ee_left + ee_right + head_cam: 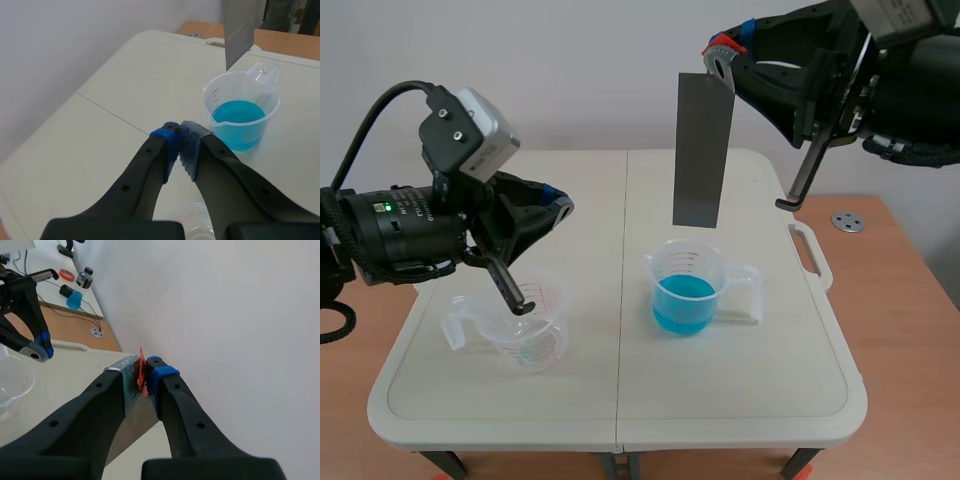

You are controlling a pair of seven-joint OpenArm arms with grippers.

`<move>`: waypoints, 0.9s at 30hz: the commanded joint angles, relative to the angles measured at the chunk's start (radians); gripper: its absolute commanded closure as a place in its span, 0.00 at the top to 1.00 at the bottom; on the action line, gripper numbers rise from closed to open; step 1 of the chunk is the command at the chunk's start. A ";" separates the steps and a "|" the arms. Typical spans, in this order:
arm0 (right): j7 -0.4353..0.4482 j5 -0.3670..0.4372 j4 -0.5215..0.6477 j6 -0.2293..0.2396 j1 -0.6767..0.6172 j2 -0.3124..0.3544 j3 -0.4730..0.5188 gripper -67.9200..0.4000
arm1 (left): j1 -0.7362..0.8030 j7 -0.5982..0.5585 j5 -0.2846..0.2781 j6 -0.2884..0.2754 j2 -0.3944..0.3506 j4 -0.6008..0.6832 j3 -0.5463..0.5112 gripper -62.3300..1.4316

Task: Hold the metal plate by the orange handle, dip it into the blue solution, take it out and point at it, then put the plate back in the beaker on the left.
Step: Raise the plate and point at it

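Grey metal plate (pixel 703 150): hangs upright above the beaker of blue solution (pixel 685 292), lower edge clear of its rim. Orange handle (pixel 142 374): clamped between the right gripper (pixel 722 55) fingers. Left gripper (pixel 179 142): pads pressed together, holding nothing, above the empty beaker (pixel 528 335) on the white table (pixel 620 400).

Orange handle (pixel 142 374) — mostly hidden between fingers (pixel 162 377) of the right gripper (pixel 144 367).

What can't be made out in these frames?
Right wrist view: orange plastic handle mostly hidden inside the shut right gripper.
Left wrist view: flat grey metal plate cut off by the edge.
Left wrist view: clear plastic beaker mostly hidden under the left gripper.
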 commanded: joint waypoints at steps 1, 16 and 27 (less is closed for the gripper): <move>0.014 0.019 0.021 0.006 0.012 0.016 0.011 0.02 | -0.022 -0.010 0.006 0.002 0.016 -0.009 0.010 0.07; 0.014 0.026 0.021 0.006 0.012 0.016 0.011 0.02 | -0.136 -0.041 0.129 0.013 0.149 -0.150 0.104 0.07; 0.014 0.027 0.021 0.006 0.012 0.016 0.011 0.02 | -0.140 -0.040 0.196 0.013 0.171 -0.150 0.136 0.07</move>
